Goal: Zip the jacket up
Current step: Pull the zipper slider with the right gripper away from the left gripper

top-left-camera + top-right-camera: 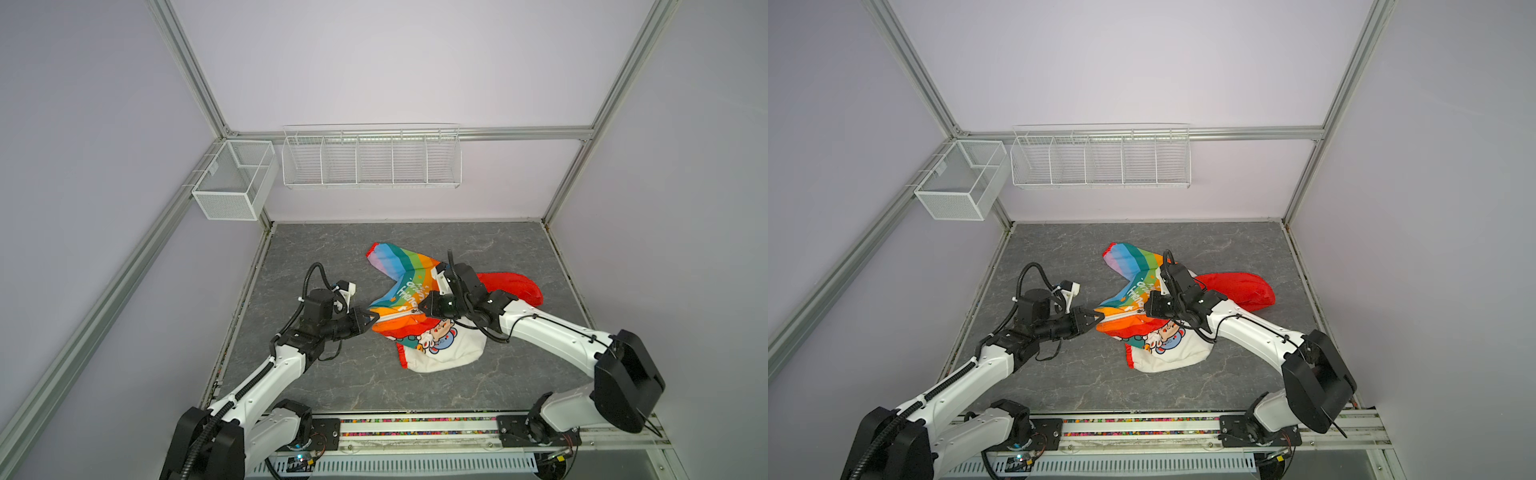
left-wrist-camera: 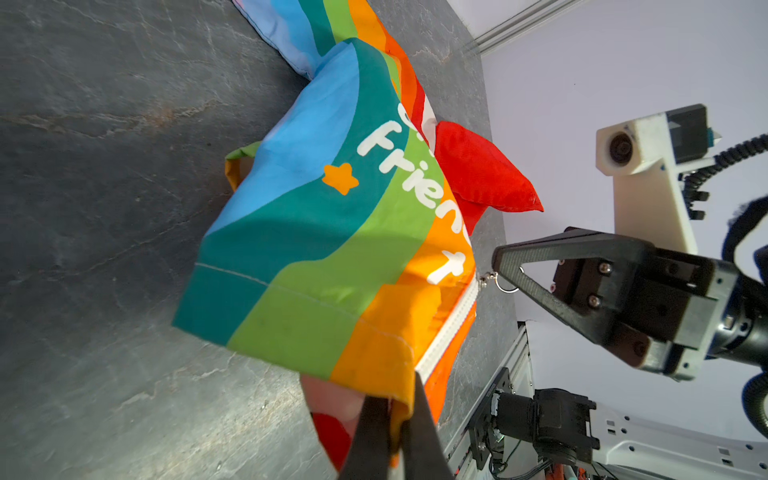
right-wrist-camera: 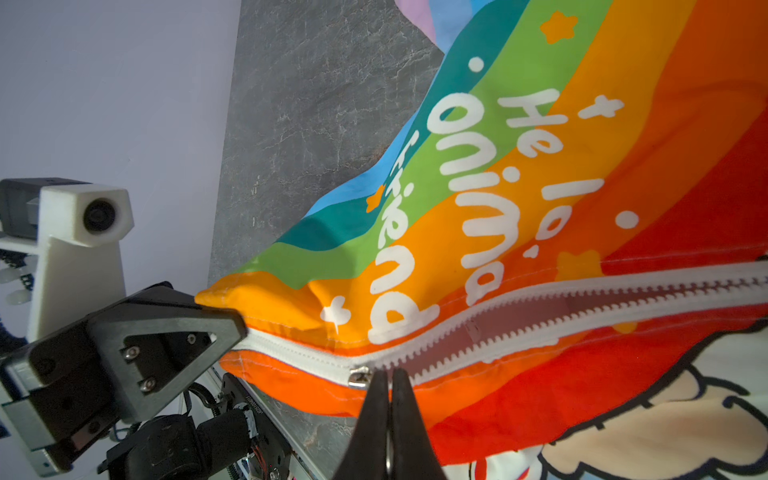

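the left tool (image 1: pixel 375 316) reaches in from the left side of the tabletop (image 1: pixel 332 374), its tips pressed together on the orange hem corner of the jacket (image 1: pixel 395 266), right at the bottom end of the white zipper (image 3: pixel 540 311); the jacket lies crumpled around the middle of the tabletop, its rainbow half toward the back edge and the white half with cartoon animals (image 1: pixel 446 349) toward the front edge; the hem by the left tool is held up off the surface; the zipper is joined only for a short stretch beside that tool, as far as the metal slider (image 3: pixel 360 378), and past it the teeth gape apart; the right tool (image 1: pixel 420 309) is pinched tight on the slider's ring pull (image 2: pixel 509 284); the red hood (image 1: pixel 515 286) sprawls toward the right edge, behind that arm.
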### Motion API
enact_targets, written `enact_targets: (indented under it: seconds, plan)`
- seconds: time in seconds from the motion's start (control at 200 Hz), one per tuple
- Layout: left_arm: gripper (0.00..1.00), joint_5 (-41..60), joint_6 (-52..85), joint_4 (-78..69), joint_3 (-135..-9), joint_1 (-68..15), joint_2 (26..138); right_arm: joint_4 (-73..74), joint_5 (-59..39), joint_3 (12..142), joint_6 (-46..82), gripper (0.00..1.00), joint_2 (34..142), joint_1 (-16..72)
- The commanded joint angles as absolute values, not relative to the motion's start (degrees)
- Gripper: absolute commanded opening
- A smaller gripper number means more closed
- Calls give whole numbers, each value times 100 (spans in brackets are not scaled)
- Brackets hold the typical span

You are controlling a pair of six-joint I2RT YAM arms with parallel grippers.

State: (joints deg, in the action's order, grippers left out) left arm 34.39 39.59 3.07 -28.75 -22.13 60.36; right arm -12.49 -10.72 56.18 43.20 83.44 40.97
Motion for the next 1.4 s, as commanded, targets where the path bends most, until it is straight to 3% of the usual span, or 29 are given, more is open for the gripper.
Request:
enact_targets:
  seconds: [0.0,1.395]
  plan:
    - [0,3155,3784,526,-3029,-2166,5909,-1424,-877,5748,4192,7,8391,4017]
    - [0,2500,3754,675,-2875,-2160,5611,-1906,-511,5915,3923,7,8385,3770]
